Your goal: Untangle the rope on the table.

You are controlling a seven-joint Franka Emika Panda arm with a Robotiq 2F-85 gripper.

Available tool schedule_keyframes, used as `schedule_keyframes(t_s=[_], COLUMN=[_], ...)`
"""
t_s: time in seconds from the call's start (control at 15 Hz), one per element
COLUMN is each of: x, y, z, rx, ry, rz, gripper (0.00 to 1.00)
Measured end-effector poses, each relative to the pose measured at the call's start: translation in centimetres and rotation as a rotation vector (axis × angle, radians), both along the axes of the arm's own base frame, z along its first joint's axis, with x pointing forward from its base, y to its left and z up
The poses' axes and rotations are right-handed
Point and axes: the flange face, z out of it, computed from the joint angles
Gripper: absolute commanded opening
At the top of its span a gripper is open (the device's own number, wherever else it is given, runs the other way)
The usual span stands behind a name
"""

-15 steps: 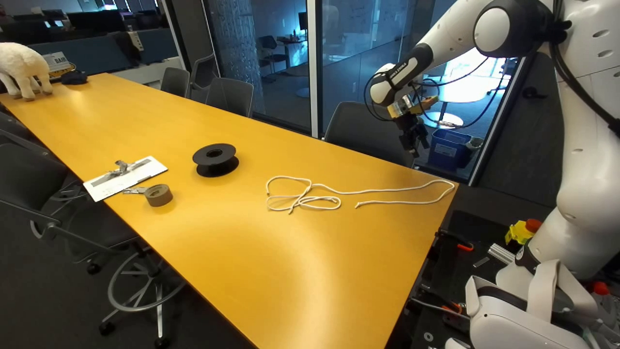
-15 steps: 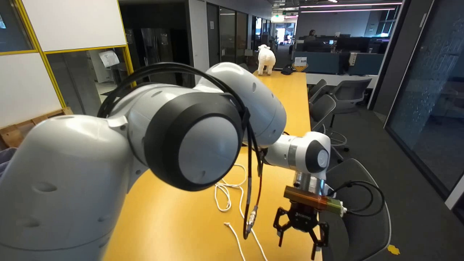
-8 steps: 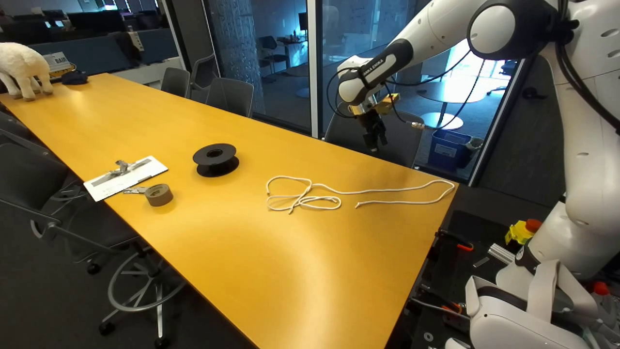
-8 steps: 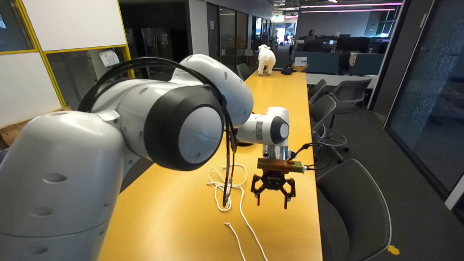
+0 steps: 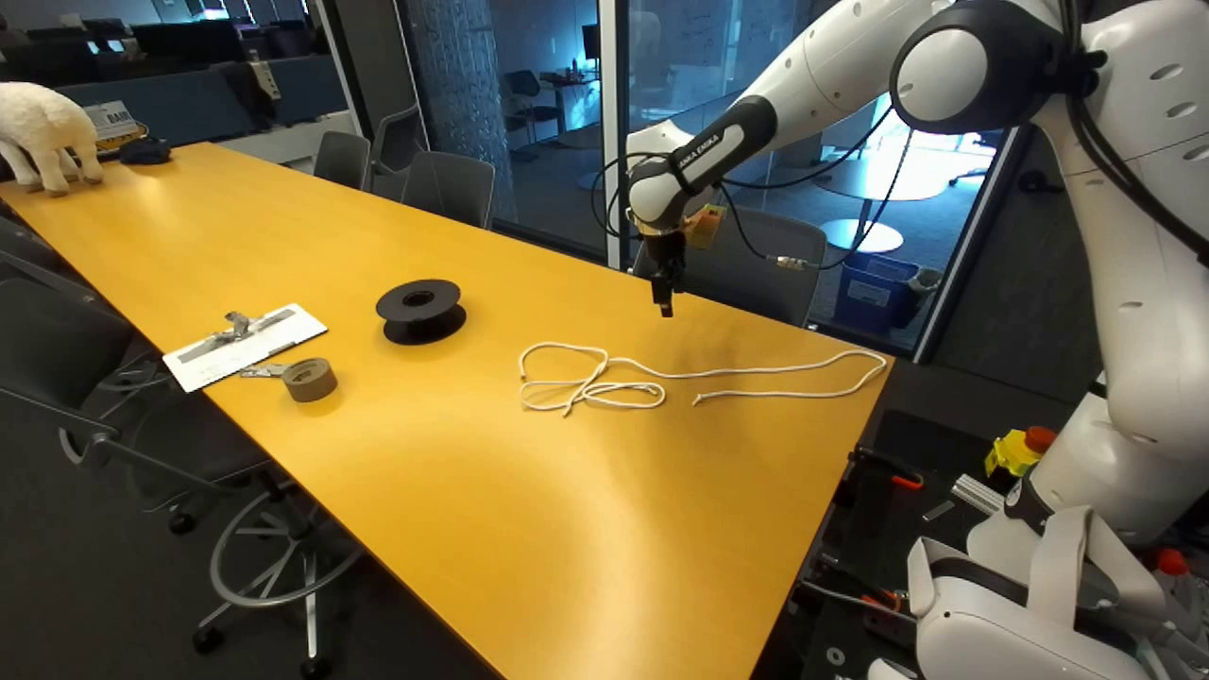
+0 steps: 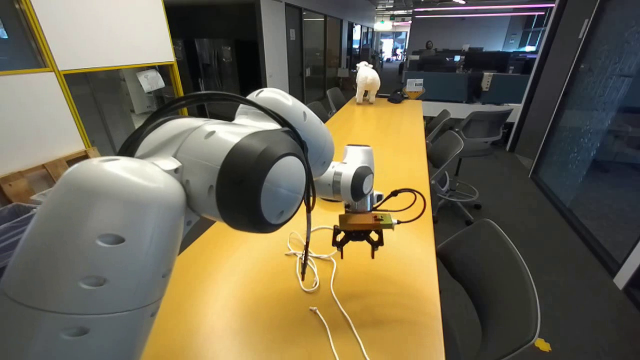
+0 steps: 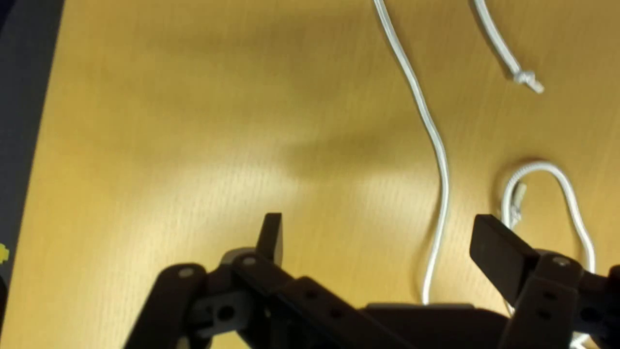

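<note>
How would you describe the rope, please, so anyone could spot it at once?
Start from the long yellow-orange table. At its end nearest the robot arm lies the rope. Unlike the black spool and brown tape roll farther along, it is a thin off-white cord, part bunched in loops, part drawn out.

Smooth glossy table (image 5: 529,529), braided-looking rope (image 7: 444,174), matt plastic-looking spool (image 5: 441,300), fleecy toy sheep (image 5: 42,123)
</note>
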Motion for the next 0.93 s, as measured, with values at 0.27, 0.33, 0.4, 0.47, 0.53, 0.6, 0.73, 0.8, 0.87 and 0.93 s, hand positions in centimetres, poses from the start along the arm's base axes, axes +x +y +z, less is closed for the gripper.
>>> schedule_keyframes(t_s=[0.27,0.33,0.4,0.47,0.53,0.6,0.73,0.8,0.87,0.93], x=[1.7,1.9,2.2,2.3,2.4,2.5,2.5,2.5,2.4,2.4], y=[2.8,3.4,3.9,4.3,4.7,5.0,5.4,5.6,5.7,5.8], z=[-1.3,-1.7,-2.2,-2.7,-3.3,-3.9,-5.2,-5.8,-6.3,-6.8], rx=[0.085,0.097,0.108,0.117,0.124,0.131,0.141,0.145,0.148,0.150], ry=[-0.101,-0.116,-0.127,-0.135,-0.140,-0.142,-0.136,-0.131,-0.126,-0.121], rz=[-0.017,-0.016,-0.014,-0.011,-0.008,-0.004,0.004,0.008,0.011,0.014], gripper=[1.00,1.00,1.00,1.00,1.00,1.00,1.00,1.00,1.00,1.00])
